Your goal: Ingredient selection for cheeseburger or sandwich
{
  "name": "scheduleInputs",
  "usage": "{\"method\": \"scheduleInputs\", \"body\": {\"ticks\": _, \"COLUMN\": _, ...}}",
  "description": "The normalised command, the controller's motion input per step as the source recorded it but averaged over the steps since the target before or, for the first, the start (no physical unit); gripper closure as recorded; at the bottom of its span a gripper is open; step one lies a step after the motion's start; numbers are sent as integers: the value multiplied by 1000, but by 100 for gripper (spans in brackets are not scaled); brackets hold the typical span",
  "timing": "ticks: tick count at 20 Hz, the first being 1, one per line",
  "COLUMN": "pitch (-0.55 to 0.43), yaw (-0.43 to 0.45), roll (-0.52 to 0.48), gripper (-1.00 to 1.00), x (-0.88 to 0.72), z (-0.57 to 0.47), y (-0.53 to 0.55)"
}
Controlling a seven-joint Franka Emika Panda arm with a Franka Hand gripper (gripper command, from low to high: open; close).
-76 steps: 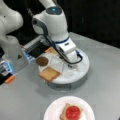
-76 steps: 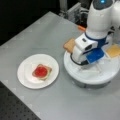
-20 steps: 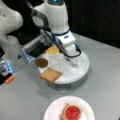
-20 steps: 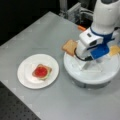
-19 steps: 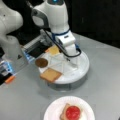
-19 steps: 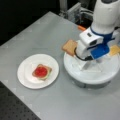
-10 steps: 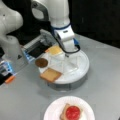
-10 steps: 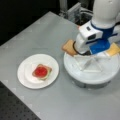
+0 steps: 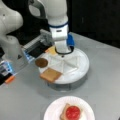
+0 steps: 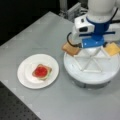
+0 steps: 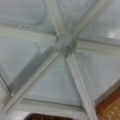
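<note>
The robot's claw [image 9: 63, 53], its grip state impossible to tell, hovers over the hub of a white divided tray [image 9: 80, 67] beside a bread slice [image 9: 50, 74], while a tomato-topped slice [image 10: 41, 71] sits on a white plate [image 10: 25, 80].

Arm vertical, wrist pointing straight down. End effector [image 9: 63, 54] sits low at 12 o'clock in a front view; fingers hidden; blue clamp on wrist.

A robotics lab — perforated optical breadboard [image 10: 15, 110] (dark, bolt-holed), grey table [image 10: 45, 32], second robot arm [image 9: 10, 27].
</note>
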Motion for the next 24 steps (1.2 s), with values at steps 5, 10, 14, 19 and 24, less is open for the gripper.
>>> {"method": "scheduleInputs", "body": {"ticks": 5, "pitch": -13, "yaw": -422, "roll": -92, "gripper": -100, "x": 74, "z": 190, "y": -241}}
{"method": "scheduleInputs", "body": {"ticks": 10, "pitch": 111, "yaw": -352, "roll": 81, "gripper": -100, "x": 128, "z": 257, "y": -283}}
{"method": "scheduleInputs", "body": {"ticks": 14, "pitch": 244, "yaw": -344, "roll": 253, "gripper": -100, "x": 170, "z": 301, "y": -232}}
{"method": "scheduleInputs", "body": {"ticks": 19, "pitch": 256, "yaw": -286, "roll": 314, "gripper": -100, "x": 221, "z": 249, "y": -210}}
{"method": "scheduleInputs", "body": {"ticks": 24, "pitch": 260, "yaw": -202, "roll": 328, "gripper": -100, "x": 261, "z": 226, "y": -257}}
